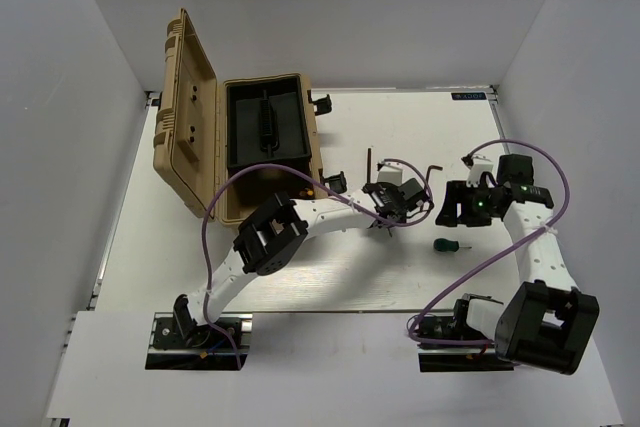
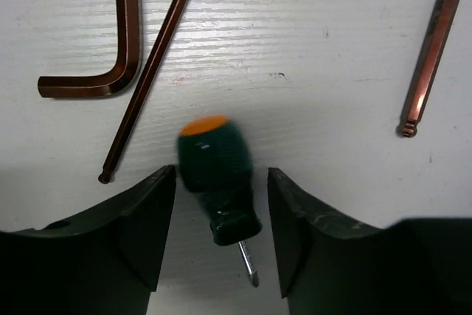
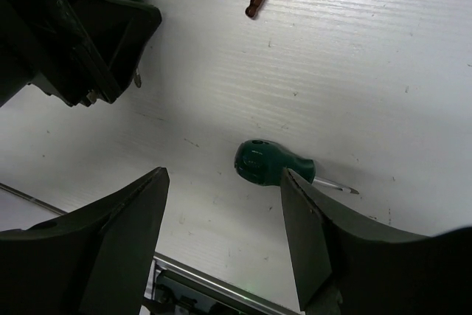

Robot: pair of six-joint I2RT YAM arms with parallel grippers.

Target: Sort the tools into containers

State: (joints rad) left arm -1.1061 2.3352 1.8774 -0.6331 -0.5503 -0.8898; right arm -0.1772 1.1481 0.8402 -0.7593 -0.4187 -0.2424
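The left gripper (image 2: pixel 221 186) is open. A stubby green screwdriver (image 2: pixel 216 175) (orange cap) is over the white table (image 2: pixel 332 49) between its fingers, but it looks blurry. The right gripper (image 3: pixel 223 182) hangs open over the other green screwdriver (image 3: pixel 271 163).

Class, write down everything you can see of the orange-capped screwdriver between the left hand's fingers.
The screwdriver is stubby: a dark green, plastic-looking handle with an orange end cap, a dark collar and a short silvery shaft. Slightly blurred, it appears to tilt over the white table, cap toward the wrist camera. The left hand straddles it, fingers open with a gap on each side; nothing grips it. Hex keys lie beyond its cap, apart.
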